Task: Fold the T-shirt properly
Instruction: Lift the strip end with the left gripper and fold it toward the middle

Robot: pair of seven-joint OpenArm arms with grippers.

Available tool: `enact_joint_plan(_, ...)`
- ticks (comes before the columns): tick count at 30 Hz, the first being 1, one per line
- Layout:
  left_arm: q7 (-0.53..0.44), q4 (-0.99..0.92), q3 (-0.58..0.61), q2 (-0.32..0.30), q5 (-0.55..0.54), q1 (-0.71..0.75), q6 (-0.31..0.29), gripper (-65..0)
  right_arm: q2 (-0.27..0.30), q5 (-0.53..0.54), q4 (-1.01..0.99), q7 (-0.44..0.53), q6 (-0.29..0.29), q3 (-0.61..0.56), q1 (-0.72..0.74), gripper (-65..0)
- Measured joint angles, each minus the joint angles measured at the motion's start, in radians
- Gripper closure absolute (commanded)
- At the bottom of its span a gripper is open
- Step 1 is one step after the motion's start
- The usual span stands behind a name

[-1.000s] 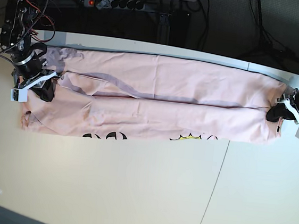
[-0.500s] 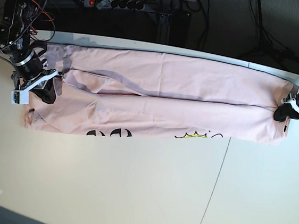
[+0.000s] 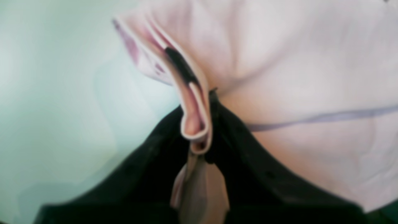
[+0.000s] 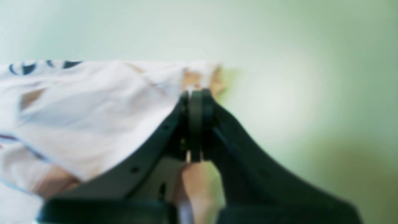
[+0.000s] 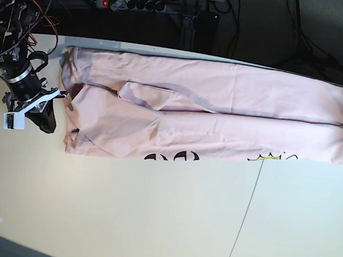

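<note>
On the table: one T-shirt [image 5: 222, 115], pale pink, stretched into a long band across the far half of the pale table [image 5: 149, 224].
Near edge of the shirt: black lettering and a small black-and-yellow graphic peek out along the hem closest to the base camera, two patches in all.
Layers: a fold line runs lengthwise along the middle of the band, with one loose flap lying over it toward the base view's left.
Right gripper [image 5: 56, 103]: one, at the base view's left; jaws pressed together, empty, in the air beside the shirt's edge, with fabric showing behind them in the right wrist view [image 4: 196, 102].
Left gripper [image 3: 203, 124]: one, at the base view's right edge, mostly cut off there; its black fingers [image 3: 236, 137] are clamped on a bunched fold of pink cloth [image 3: 279, 62] of several layers.
Beyond the table: one power strip [image 5: 132, 3] with a red light, and dark cables.
</note>
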Motion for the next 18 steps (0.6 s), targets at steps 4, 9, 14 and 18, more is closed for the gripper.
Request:
enact_joint_plan(4, 0.044, 0.016, 0.001, -0.023, 0.012, -0.036, 0.022, 0.0, 0.001, 0.000, 0.000, 0.000, 0.000, 0.029, 0.000, 0.0)
enact_joint_plan(9, 0.075, 0.165, 0.002, -0.023, 0.014, -0.003, 0.036, 0.0, -0.003, 0.000, 0.000, -0.006, 0.000, 0.028, 0.000, 0.0)
enact_joint_plan(14, 0.082, 0.437, 0.003, -0.019, 0.021, 0.104, 0.063, 0.0, 0.000, -0.004, 0.001, -0.006, 0.000, 0.028, -0.002, 0.0)
enact_joint_plan(18, 0.083, 0.645, 0.003, 0.039, 0.094, 0.178, 0.104, 0.0, 0.000, -0.003, 0.002, -0.006, 0.000, 0.028, 0.000, 0.0)
